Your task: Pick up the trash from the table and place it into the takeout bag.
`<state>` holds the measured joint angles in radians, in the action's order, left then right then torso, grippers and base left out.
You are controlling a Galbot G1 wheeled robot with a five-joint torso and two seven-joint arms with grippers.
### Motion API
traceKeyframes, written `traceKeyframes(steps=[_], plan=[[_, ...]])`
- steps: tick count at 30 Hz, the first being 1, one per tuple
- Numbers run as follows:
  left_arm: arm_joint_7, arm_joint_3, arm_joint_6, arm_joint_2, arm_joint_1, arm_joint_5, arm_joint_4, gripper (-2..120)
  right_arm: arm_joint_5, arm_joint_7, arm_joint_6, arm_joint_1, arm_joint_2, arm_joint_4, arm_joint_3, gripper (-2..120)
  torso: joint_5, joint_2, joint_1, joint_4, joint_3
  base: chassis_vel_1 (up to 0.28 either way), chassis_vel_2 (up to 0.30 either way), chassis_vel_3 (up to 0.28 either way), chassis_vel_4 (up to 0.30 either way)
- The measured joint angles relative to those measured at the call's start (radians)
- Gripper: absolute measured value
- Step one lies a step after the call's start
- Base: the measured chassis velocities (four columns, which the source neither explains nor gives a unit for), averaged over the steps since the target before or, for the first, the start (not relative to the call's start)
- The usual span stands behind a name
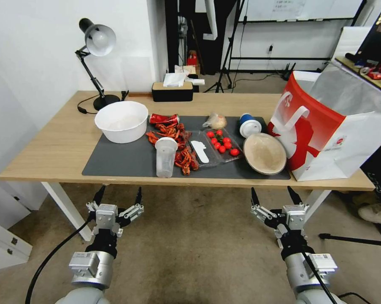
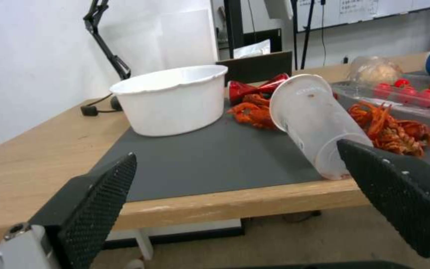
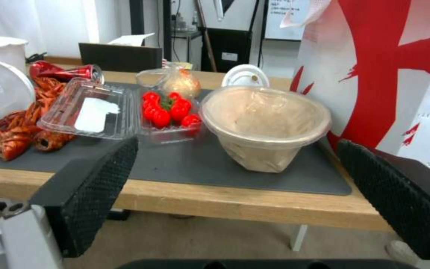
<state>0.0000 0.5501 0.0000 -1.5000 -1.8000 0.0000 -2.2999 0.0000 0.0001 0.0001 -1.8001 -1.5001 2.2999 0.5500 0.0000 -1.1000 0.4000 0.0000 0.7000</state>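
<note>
On the table (image 1: 51,152) a dark grey mat holds the trash: a clear plastic cup (image 1: 165,156) (image 2: 314,123) near the front edge, a crushed red can (image 1: 164,119) (image 2: 250,89) (image 3: 63,71), a small clear food bag (image 1: 216,121) (image 3: 179,83), a blue-and-white cup (image 1: 249,125) on its side and a tan paper bowl (image 1: 265,153) (image 3: 265,125). The red-and-white takeout bag (image 1: 325,126) (image 3: 389,67) stands open at the table's right end, beside the bowl. My left gripper (image 1: 118,196) (image 2: 235,194) and right gripper (image 1: 275,195) (image 3: 235,194) hang open and empty in front of the front edge.
A large white bowl (image 1: 122,121) (image 2: 175,99), red crayfish shells (image 1: 177,145) and a clear tray of tomatoes (image 1: 220,142) (image 3: 168,110) share the mat. A desk lamp (image 1: 95,46) and tissue box (image 1: 172,90) stand at the back. Bare floor lies under both arms.
</note>
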Motion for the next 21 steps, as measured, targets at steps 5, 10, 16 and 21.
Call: traceKeyframes(steps=[5, 10, 16, 21], plan=[[0.000, 0.000, 0.000, 0.000, 0.000, 0.000, 0.000, 100, 0.000, 0.000, 0.000, 0.000, 0.000, 0.000, 0.000, 100, 0.0000, 0.000, 0.000, 0.0000, 0.000, 0.000, 0.000, 0.000, 0.000], [0.000, 0.000, 0.000, 0.000, 0.000, 0.000, 0.000, 100, 0.000, 0.000, 0.000, 0.000, 0.000, 0.000, 0.000, 100, 0.0000, 0.000, 0.000, 0.0000, 0.000, 0.000, 0.000, 0.000, 0.000], [0.000, 0.000, 0.000, 0.000, 0.000, 0.000, 0.000, 100, 0.000, 0.000, 0.000, 0.000, 0.000, 0.000, 0.000, 100, 0.0000, 0.000, 0.000, 0.0000, 0.000, 0.000, 0.000, 0.000, 0.000], [0.000, 0.000, 0.000, 0.000, 0.000, 0.000, 0.000, 100, 0.000, 0.000, 0.000, 0.000, 0.000, 0.000, 0.000, 100, 0.0000, 0.000, 0.000, 0.0000, 0.000, 0.000, 0.000, 0.000, 0.000]])
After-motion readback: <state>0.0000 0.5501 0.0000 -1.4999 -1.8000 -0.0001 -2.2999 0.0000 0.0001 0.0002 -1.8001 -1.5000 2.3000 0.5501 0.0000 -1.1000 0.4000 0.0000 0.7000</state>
